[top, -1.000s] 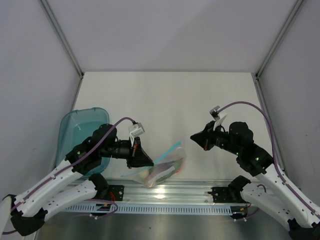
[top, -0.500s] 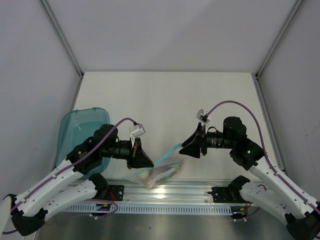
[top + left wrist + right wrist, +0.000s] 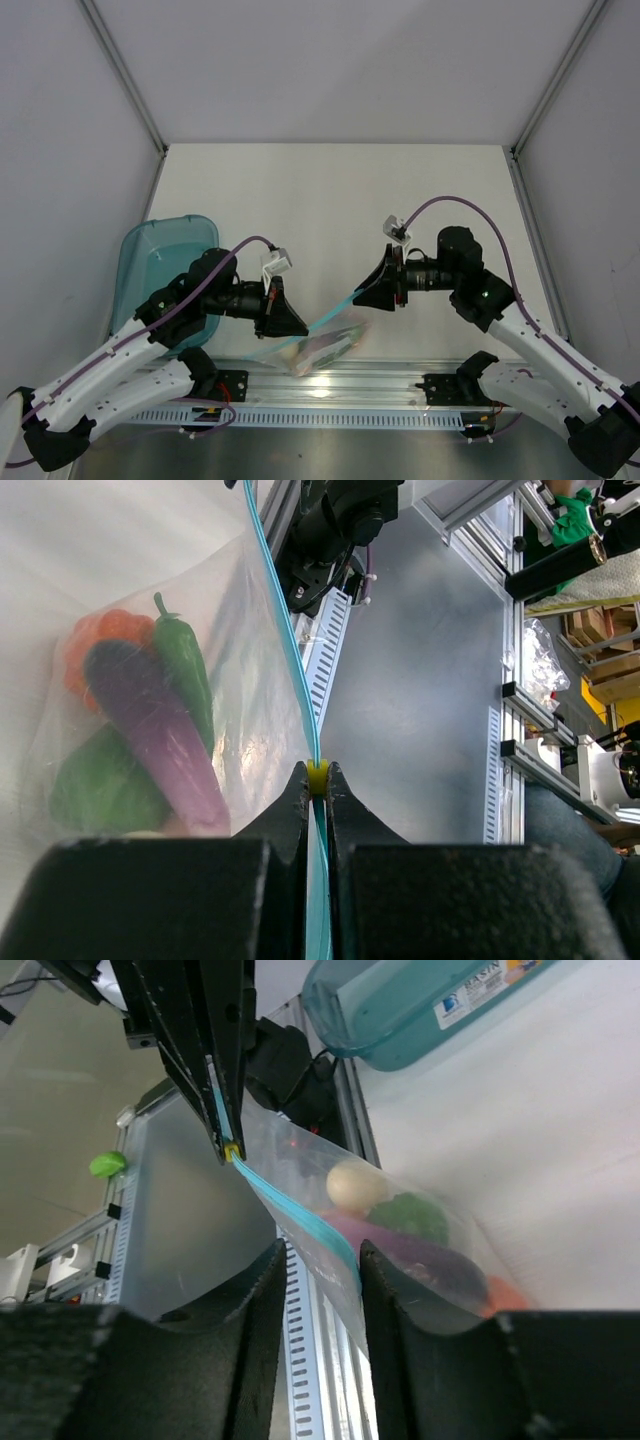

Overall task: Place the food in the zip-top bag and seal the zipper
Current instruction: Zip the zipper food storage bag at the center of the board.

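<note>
One zip-top bag (image 3: 252, 670), one eggplant (image 3: 160, 742), one egg (image 3: 354, 1186)

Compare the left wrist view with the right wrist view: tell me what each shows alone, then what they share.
Left wrist only: the slim green pod inside the clear bag.
Right wrist only: the teal tray, the cream egg, and the right gripper, open, with one finger either side of the blue zipper.
Both: the bag, the zipper, the purple eggplant, the green pepper, and the left gripper shut on the zipper partway along.
</note>
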Controlling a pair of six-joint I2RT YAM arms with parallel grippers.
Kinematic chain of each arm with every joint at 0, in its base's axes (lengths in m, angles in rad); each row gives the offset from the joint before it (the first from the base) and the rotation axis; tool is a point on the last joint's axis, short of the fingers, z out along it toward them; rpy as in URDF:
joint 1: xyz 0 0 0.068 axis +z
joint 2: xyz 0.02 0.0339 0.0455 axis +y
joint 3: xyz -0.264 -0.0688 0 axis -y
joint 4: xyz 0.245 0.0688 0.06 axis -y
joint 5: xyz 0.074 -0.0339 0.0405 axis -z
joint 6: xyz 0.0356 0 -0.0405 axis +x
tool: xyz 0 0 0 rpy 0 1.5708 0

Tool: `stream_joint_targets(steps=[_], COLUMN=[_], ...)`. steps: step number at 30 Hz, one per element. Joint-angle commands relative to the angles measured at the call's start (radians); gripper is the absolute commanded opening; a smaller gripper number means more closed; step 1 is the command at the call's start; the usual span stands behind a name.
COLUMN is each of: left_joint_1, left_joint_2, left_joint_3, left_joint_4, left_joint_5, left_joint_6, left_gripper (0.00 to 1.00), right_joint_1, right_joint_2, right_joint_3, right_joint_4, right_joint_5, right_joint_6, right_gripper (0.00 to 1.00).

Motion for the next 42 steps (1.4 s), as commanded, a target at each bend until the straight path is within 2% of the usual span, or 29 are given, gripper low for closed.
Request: stream_joint_targets(steps=[1, 4, 9, 23, 26, 31, 35, 42], left_joint_1=[0.009, 0.009, 0.009, 0.009, 0.009, 0.009, 0.009, 0.013], left_joint_2=[-0.007, -0.01, -0.01, -0.011, -0.011, -0.011, -0.013, -0.021], left_joint_3=[-0.001, -0.007, -0.005, -0.005, -0.008, -0.01, -0.007, 0.03], left_joint_4=[0.04, 0.042, 0.045, 0.048, 0.048, 0.048, 0.037, -0.048], left_joint_5=[0.022, 0.022, 0.024, 0.027, 0.028, 0.024, 0.013, -0.053], left_joint_6=[-0.009, -0.011, -0.012, -0.014, -0.017, -0.015, -0.018, -0.002], left_gripper=[0.01, 0.01, 0.01, 0.01, 0.01, 0.0, 0.01, 0.0], right_joint_1=[-0.003, -0.002, 0.01, 0.069, 0.078, 0.084, 0.081, 0.044], right_joint_2=[0.022, 0.041, 0.061, 0.116, 0.121, 0.114, 0.098, 0.03], right_joint_3=[0.033, 0.032, 0.026, 0.033, 0.036, 0.036, 0.036, 0.021], right_joint_4=[0.09, 0.098, 0.121, 0.111, 0.118, 0.121, 0.11, 0.032], right_joint_5=[-0.081, -0.106, -0.138, -0.158, -0.157, -0.129, -0.08, 0.147], right_joint_6=[0.013, 0.013, 0.025, 0.006, 0.01, 0.012, 0.013, -0.001], right_gripper=[0.37, 0.29, 0.24, 0.25, 0.2, 0.0, 0.0, 0.0])
